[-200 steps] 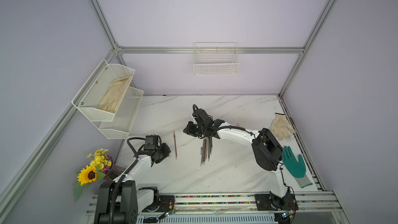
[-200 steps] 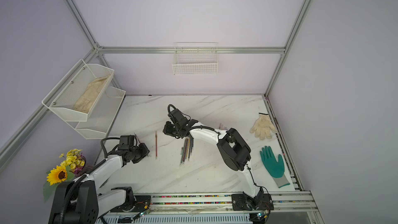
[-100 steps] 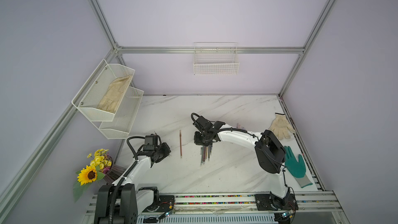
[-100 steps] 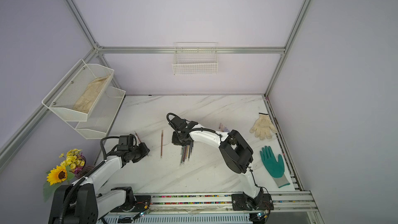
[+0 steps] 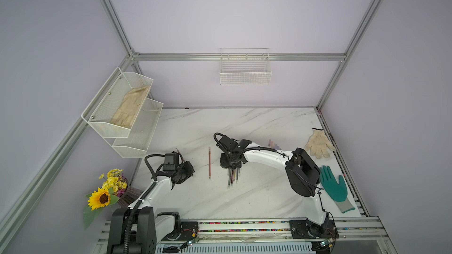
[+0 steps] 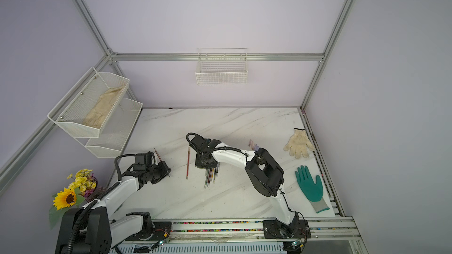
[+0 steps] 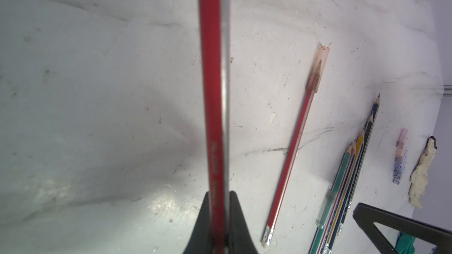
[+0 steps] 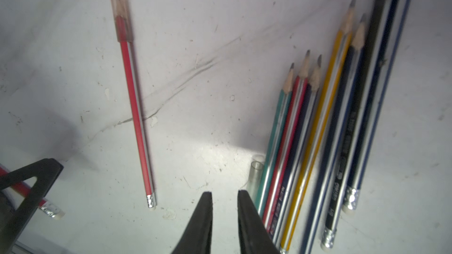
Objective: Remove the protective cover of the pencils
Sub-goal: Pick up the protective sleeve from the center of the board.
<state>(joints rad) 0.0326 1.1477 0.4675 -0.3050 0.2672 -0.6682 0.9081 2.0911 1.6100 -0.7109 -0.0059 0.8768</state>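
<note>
The pencils lie mid-table in three places. The pile (image 8: 318,130) lies side by side with bare, sharp tips, under the right arm in both top views. A lone red pencil (image 8: 137,118) lies apart from it, between the two arms, its tip inside a pinkish cap (image 8: 121,8). The held pencil (image 7: 215,94) is clamped tight in the left gripper (image 7: 220,195) near its eraser end. Its tip runs out of the wrist view, so I cannot tell whether a cap sits there. A clear loose cap (image 8: 255,177) lies touching the pile's teal pencil.

The right gripper (image 8: 225,196) hangs just beside the pile's eraser ends, jaws a narrow slit apart with nothing between them.

As I judge it, the lone red pencil bears the one cover plainly left, and the free right gripper is the one to fetch it. To do this well:
- Come in from the side away from the pile, so the bare pencils do not scatter.
- Pinch the cap lightly, since a hard squeeze on thin plastic would likely bind it to the wood.
- Have the shaft held close behind the cap.
- Pull straight along the pencil, without bending, or the lead may snap.

Farther out, spent caps (image 7: 400,157) lie on the table (image 5: 244,123) near a white glove (image 5: 319,142).
</note>
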